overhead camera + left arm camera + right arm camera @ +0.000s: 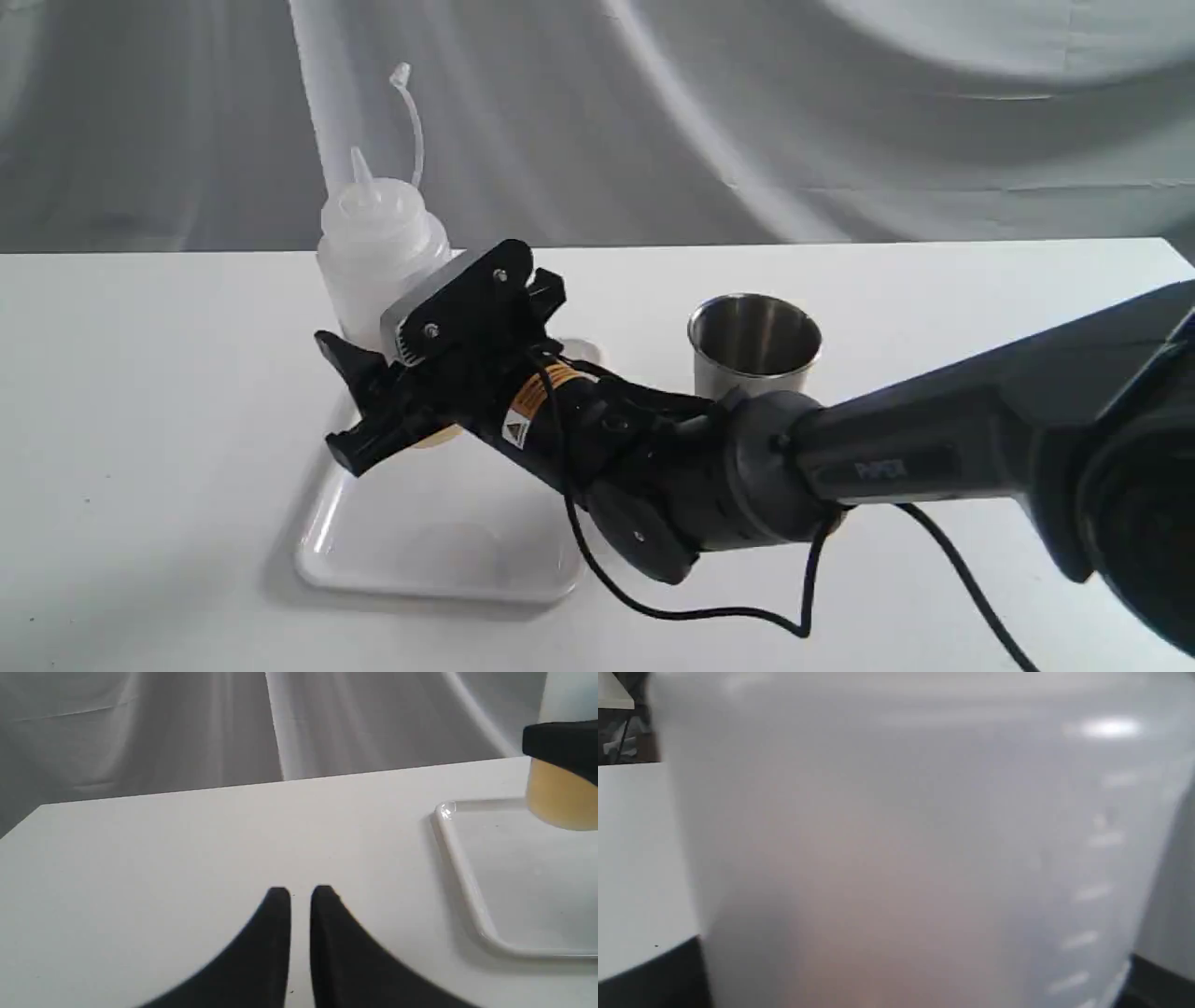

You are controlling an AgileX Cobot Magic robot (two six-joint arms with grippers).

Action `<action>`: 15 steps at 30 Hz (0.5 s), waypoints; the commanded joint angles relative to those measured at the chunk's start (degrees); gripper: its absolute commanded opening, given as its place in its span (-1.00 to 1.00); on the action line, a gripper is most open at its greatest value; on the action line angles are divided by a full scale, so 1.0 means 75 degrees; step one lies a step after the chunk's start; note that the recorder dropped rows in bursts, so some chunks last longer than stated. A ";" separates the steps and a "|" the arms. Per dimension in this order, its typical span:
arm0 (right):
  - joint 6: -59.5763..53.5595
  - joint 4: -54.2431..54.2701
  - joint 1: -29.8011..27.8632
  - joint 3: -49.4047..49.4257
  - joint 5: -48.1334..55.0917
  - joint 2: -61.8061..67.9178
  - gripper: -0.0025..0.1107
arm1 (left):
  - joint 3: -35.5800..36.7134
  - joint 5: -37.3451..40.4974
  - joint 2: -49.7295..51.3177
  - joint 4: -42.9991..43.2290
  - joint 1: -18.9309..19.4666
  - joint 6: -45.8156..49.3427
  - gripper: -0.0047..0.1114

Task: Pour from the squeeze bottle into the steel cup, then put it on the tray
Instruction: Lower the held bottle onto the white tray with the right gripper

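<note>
The squeeze bottle (pixel 378 252) is held upright over the far end of the white tray (pixel 439 551), nozzle up and cap strap curling above it. My right gripper (pixel 359 406) reaches across from the right and is shut on the bottle's lower body, one finger on each side. In the right wrist view the bottle (pixel 901 835) fills the picture, with dark fingers (pixel 654 975) at its edges. Amber liquid shows at the bottle's base (pixel 558 798); the base hangs clear above the tray (pixel 467 882). The steel cup (pixel 754 345) stands upright to the right of the tray. My left gripper (pixel 300 893) is shut and empty, well above the table.
A black cable (pixel 709 611) from the right arm loops over the table in front of the cup. The white table (pixel 140 420) ends at a grey draped backdrop (pixel 840 121). The right arm's forearm (pixel 934 448) crosses in front of the cup.
</note>
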 commanded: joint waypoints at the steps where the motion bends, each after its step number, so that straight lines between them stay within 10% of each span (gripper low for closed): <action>1: -0.0032 0.0209 0.0004 -0.0097 -0.0378 0.0000 -0.19 | 0.0034 -0.0027 -0.0038 -0.0003 -0.0052 -0.0014 -0.78; 15: -0.0032 0.0371 0.0004 -0.0097 -0.0802 0.0333 -0.19 | 0.0034 -0.0027 -0.0038 -0.0003 -0.0052 -0.0014 -0.78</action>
